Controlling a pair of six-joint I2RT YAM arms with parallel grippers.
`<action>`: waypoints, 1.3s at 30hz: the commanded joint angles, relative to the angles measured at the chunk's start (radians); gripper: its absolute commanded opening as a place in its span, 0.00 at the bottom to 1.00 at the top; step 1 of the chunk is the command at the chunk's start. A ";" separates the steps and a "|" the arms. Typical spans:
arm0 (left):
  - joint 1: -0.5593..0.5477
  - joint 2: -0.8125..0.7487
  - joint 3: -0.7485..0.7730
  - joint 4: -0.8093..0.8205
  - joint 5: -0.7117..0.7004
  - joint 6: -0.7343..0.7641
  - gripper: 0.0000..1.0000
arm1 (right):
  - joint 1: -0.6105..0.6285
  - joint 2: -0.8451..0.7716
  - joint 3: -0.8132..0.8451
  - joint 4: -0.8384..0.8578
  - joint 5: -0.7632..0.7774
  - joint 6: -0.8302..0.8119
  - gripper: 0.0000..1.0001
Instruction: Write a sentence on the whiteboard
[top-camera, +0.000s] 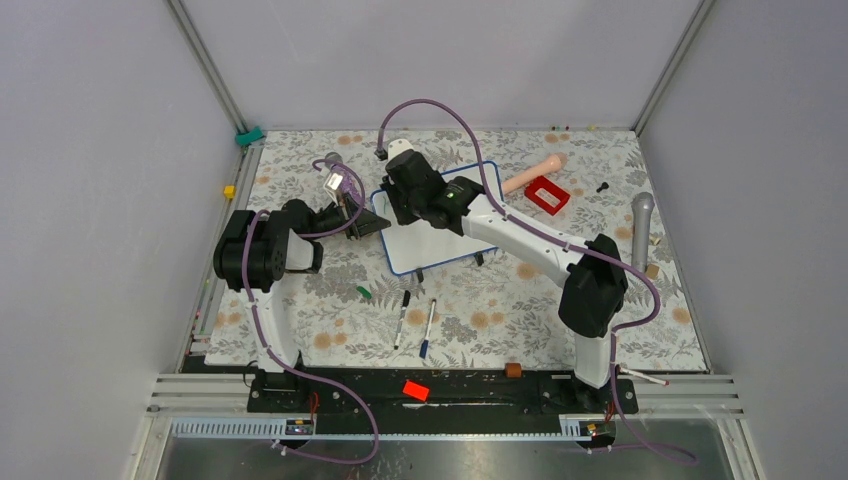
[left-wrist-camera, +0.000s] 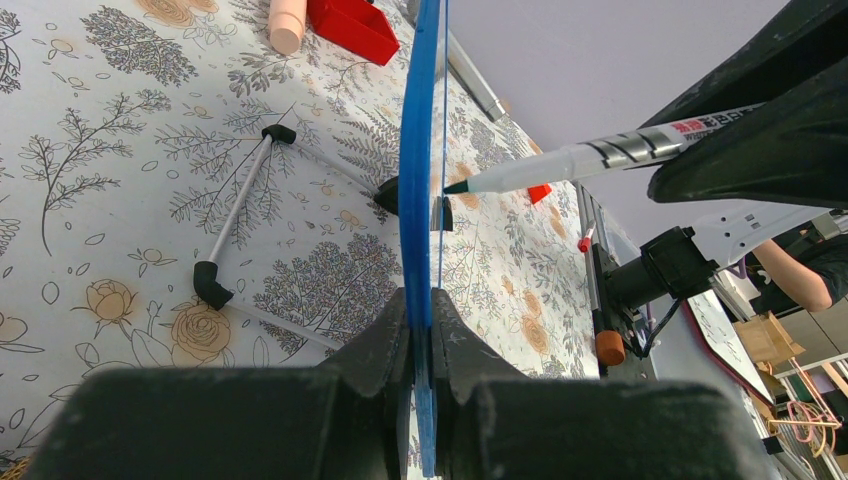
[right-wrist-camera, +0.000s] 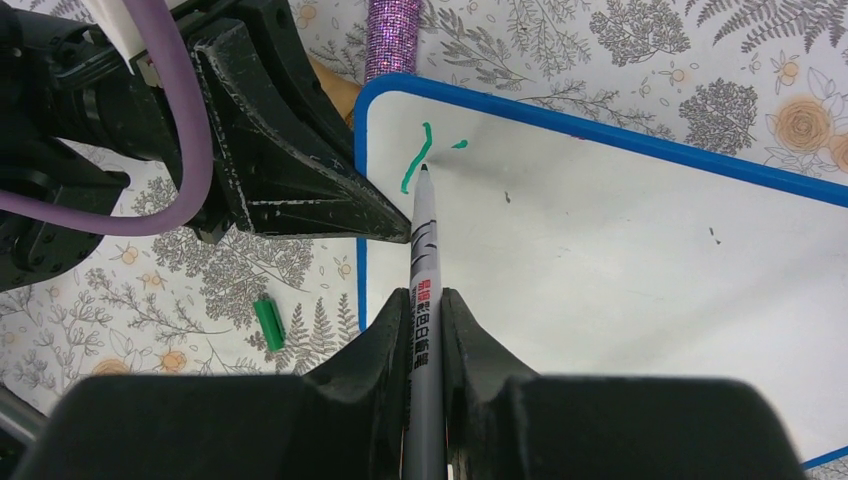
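Around the whiteboard (top-camera: 432, 252), which lies a little skewed at the middle of the floral counter (top-camera: 300, 180), loose things are scattered. A green cap (top-camera: 364, 292) lies near its front left corner and two pens (top-camera: 402, 318) near its front edge. A red box (top-camera: 547, 195) and a peach cylinder (top-camera: 533, 175) sit off its far right corner, with a grey microphone (top-camera: 641, 225) well to the right. A purple glitter stick (right-wrist-camera: 391, 38) lies just beyond the far left corner.

The left arm reaches in from the left with its elbow folded. The left gripper (left-wrist-camera: 420, 310) is clamped on the board's blue left rim, one finger ending just beside the marker (right-wrist-camera: 423, 230).

The right arm stretches diagonally from its base over the board, wrist bent down. The right gripper (right-wrist-camera: 425, 300) is closed around the marker's barrel, with the tip right at the white face near the far left corner. Of the sentence (right-wrist-camera: 416, 158), only a slanted green stroke and a short dash show.
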 joint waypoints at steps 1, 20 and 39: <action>-0.011 -0.003 -0.017 0.010 0.061 0.107 0.00 | 0.002 0.007 0.021 0.004 -0.038 0.011 0.00; -0.011 -0.002 -0.016 0.012 0.059 0.108 0.00 | 0.002 0.001 0.009 -0.019 0.019 -0.004 0.00; -0.011 -0.004 -0.019 0.012 0.059 0.110 0.00 | 0.001 0.006 0.029 -0.029 0.015 -0.012 0.00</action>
